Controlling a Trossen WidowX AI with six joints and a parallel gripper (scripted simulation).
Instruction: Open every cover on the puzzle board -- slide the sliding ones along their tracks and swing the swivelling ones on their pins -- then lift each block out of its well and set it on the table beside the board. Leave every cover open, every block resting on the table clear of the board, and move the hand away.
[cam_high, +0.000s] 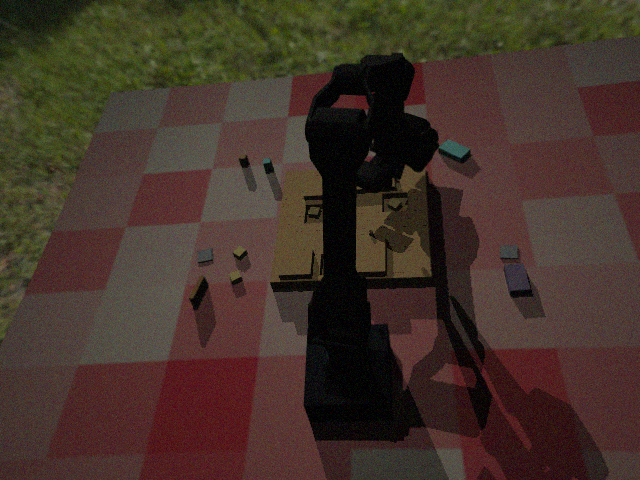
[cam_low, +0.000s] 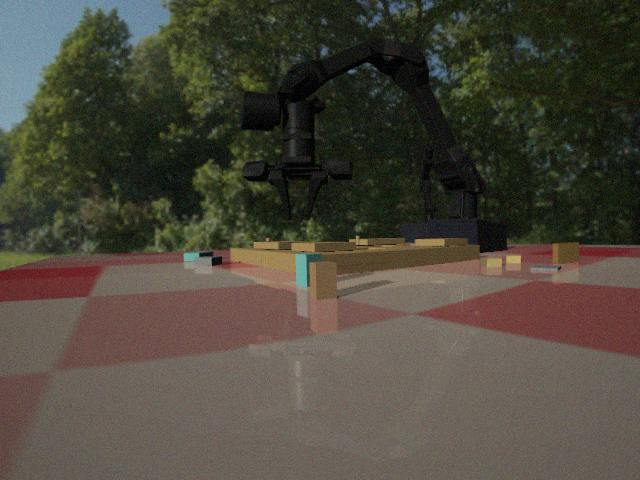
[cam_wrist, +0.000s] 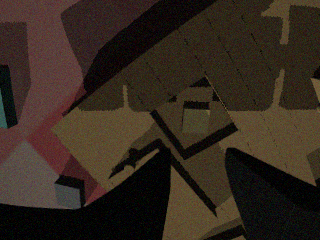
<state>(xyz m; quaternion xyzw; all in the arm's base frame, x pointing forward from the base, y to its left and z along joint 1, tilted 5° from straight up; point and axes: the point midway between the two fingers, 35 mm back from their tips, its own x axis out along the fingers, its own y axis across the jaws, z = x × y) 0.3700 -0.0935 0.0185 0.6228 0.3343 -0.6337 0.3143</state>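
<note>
The wooden puzzle board (cam_high: 299, 180) (cam_low: 392, 259) (cam_wrist: 100, 132) lies in front of the arm's base. Raised covers show at its front left (cam_high: 296, 266) and front middle (cam_high: 371, 258); others are partly hidden by the arm. One small block (cam_high: 313, 211) sits in an uncovered well left of the arm. Another block (cam_high: 394, 204) (cam_wrist: 196, 120) sits in an uncovered square well on the right. My gripper (cam_low: 298, 217) (cam_wrist: 198, 155) is partly open and empty, pointing down above the board. In the wrist view the block lies just beyond the fingertips.
Left of the board are a teal block (cam_high: 267, 165) (cam_low: 308, 269), a brown block (cam_high: 244, 161) (cam_low: 323, 280), yellow cubes (cam_high: 239, 252) (cam_high: 235, 277), a grey tile (cam_high: 205, 255) and a brown plank (cam_high: 198, 292). Right are a teal box (cam_high: 454, 150), a grey tile (cam_high: 509, 252) and a purple box (cam_high: 517, 279).
</note>
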